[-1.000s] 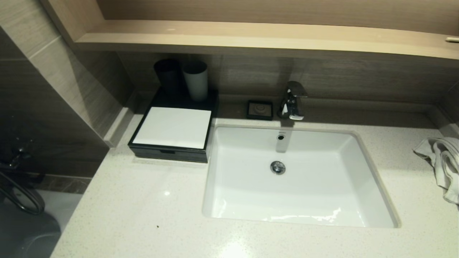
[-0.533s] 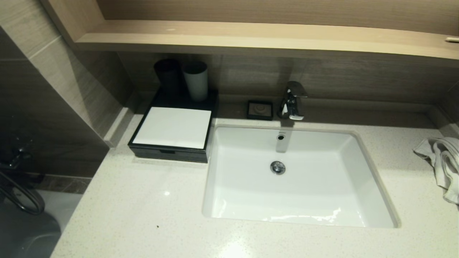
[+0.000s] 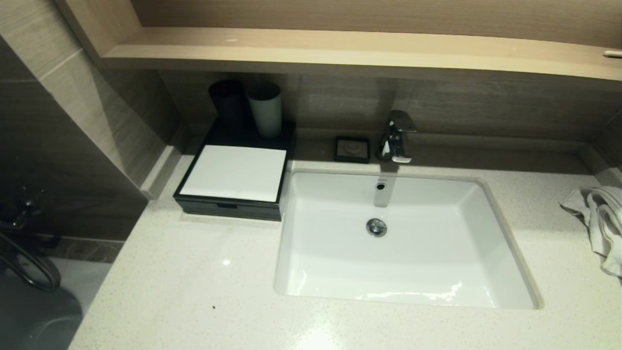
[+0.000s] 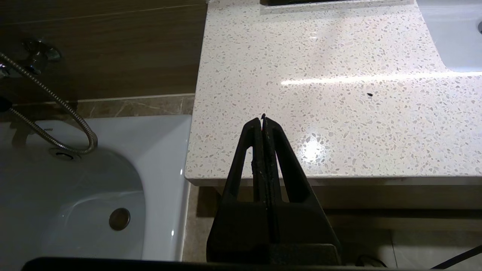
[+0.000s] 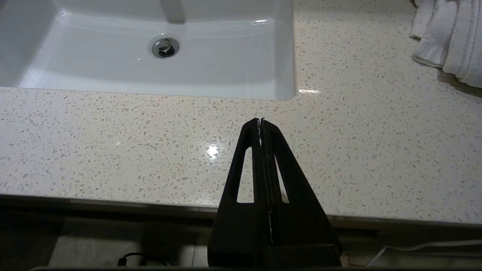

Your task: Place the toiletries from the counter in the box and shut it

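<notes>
A black box with a white lid stands shut at the back left of the counter, beside the sink. No loose toiletries show on the counter. My left gripper is shut and empty, held off the counter's front left edge. My right gripper is shut and empty, held over the counter's front edge before the sink. Neither gripper shows in the head view.
A black cup and a grey cup stand on the back part of the box. A white sink, a chrome tap, a small black dish and a white towel at the right. A bathtub lies left of the counter.
</notes>
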Controlling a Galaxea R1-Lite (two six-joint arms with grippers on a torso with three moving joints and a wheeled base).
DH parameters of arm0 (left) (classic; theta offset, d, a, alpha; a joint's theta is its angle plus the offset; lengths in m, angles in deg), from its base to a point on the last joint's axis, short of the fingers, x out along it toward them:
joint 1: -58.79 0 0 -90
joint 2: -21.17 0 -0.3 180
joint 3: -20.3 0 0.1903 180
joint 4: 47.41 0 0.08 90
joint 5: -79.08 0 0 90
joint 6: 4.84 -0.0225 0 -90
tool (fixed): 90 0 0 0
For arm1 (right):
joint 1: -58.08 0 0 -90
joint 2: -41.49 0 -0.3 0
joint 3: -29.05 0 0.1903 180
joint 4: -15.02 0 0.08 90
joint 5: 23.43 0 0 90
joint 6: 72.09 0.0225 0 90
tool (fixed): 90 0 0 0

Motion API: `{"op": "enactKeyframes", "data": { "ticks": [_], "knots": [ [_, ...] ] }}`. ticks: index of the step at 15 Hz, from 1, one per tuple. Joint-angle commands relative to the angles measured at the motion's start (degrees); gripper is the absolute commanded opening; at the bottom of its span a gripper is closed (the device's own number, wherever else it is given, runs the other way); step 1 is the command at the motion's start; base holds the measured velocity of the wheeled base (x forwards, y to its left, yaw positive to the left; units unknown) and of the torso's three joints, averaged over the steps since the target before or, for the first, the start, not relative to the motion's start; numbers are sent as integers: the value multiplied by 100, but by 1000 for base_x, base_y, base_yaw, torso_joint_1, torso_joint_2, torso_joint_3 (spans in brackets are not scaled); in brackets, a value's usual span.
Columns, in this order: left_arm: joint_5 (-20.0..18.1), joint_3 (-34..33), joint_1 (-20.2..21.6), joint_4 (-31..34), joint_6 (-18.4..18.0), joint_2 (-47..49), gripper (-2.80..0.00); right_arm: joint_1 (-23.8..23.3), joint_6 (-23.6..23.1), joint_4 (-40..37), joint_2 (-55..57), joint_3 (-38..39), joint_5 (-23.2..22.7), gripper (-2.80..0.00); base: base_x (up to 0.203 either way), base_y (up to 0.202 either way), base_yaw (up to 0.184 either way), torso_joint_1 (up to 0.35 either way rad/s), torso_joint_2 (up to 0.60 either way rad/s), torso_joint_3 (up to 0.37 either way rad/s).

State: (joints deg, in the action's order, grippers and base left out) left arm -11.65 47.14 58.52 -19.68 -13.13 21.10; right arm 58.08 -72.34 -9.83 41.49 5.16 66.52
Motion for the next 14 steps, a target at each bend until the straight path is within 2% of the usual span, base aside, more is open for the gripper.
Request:
{"op": "enactKeyframes", "data": {
  "ticks": [1,5,8,14],
  "knots": [
    [-11,-66,0,-29,-15,16,-280,0,-2,-1,0,0,-4,-280,0,0,0,0,0,0],
    [-24,-206,0,-76,73,7,-280,0,-2,-1,0,0,-4,-280,0,0,0,0,0,0],
    [-24,-263,0,-252,371,7,-280,0,-2,-1,0,0,-4,-280,0,0,0,0,0,0],
    [-6,-277,0,-296,390,7,-280,0,-2,-1,0,0,-3,-280,0,0,0,0,0,0]
  ]
}}
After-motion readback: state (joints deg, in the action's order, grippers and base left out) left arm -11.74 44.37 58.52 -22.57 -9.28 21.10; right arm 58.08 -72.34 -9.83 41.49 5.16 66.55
